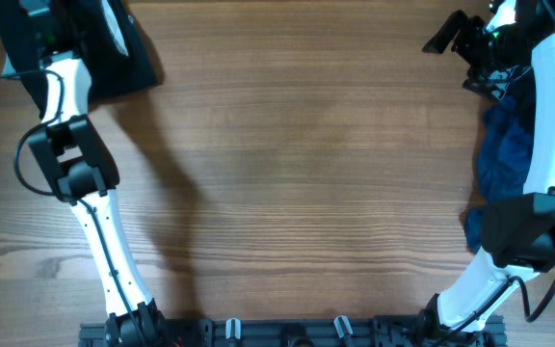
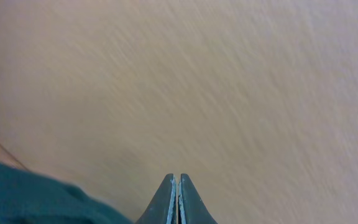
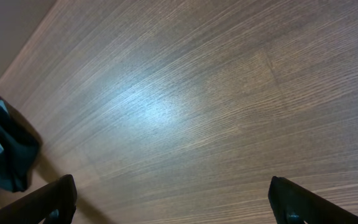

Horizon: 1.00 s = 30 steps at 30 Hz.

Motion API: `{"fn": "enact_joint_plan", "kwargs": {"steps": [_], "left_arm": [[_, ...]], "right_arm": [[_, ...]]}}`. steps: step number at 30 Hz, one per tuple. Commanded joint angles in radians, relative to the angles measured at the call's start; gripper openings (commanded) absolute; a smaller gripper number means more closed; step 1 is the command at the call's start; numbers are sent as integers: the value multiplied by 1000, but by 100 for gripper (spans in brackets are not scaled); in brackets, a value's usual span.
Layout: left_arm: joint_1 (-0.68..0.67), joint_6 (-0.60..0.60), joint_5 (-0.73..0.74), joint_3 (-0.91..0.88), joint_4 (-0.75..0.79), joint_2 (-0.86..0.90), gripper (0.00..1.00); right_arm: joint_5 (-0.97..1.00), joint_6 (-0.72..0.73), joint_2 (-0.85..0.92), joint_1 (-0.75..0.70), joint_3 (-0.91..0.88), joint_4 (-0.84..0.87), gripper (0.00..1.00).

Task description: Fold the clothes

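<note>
A dark teal garment (image 1: 123, 53) lies bunched at the table's far left corner; it also shows in the left wrist view (image 2: 30, 199) and the right wrist view (image 3: 5, 149). A blue garment (image 1: 504, 154) lies crumpled at the right edge, partly under the right arm. My left gripper (image 2: 178, 182) is shut and empty, held over the dark garment, pointing out past the table's far edge. My right gripper (image 3: 173, 202) is wide open and empty above bare table; in the overhead view it (image 1: 461, 53) is at the far right, just beyond the blue garment.
The wooden table (image 1: 306, 173) spans the whole view. The left arm (image 1: 94, 212) runs up the left side and the right arm (image 1: 547, 125) up the right side. A rail with clips (image 1: 287, 333) lines the near edge.
</note>
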Motion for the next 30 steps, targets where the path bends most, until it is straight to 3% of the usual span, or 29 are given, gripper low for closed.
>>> {"fn": "enact_joint_plan", "kwargs": {"steps": [1,11,14,18,21,25,30], "left_arm": [[49,-2,-69,-5,-217,-47,4],[77,-2,-2,-5,-424,83,8],[74,-1,-2,-5,-332,68,15],[68,-2,3,-5,-65,-6,5],[50,-2,37,-5,31,-64,4],[12,-2,40,-5,35,-94,4],[-27,-2,40,-5,-104,-66,4]], "right_arm": [[-16,-18,0,5,-4,2,100],[-20,8,0,5,-4,2,100],[-19,8,0,5,-4,0,100],[-19,8,0,5,-4,2,100],[-19,8,0,5,-4,3,100],[-19,7,0,5,-4,3,100],[-19,5,0,5,-4,2,100]]}}
